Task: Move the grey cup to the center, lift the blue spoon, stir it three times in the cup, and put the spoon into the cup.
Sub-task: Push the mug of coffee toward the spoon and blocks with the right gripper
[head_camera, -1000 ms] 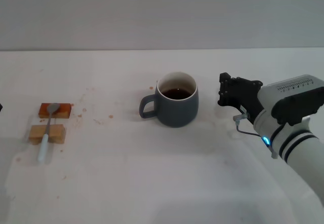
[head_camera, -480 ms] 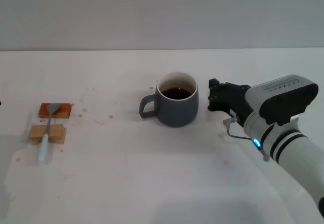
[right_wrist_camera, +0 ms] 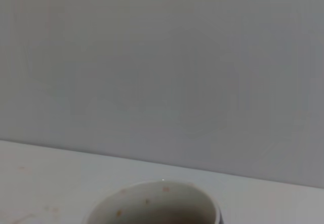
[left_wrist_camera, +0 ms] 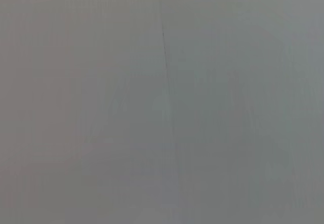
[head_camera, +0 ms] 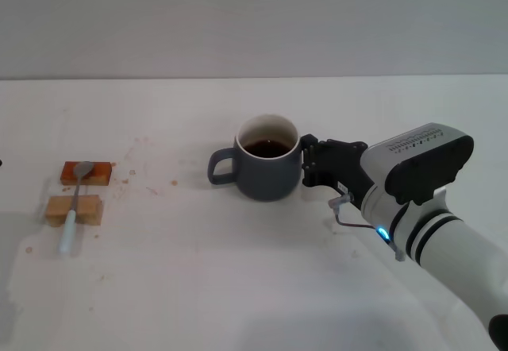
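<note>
1 arm works here: the right gripper (head_camera: 306,163) presses against the right side of the grey cup (head_camera: 265,167), which stands near the middle of the white table (head_camera: 238,287), handle pointing left, dark liquid inside; whether its fingers are apart or together cannot be told. The blue spoon (head_camera: 75,206) lies far left across 2 wooden blocks (head_camera: 74,209). The cup's cream rim (right_wrist_camera: 157,201) shows in the right wrist view.

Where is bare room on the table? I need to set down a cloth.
Bare: between the grey cup and the blue spoon on its wooden blocks, and the near edge in front. Crowded: the cup's right side, where the right gripper presses in.
</note>
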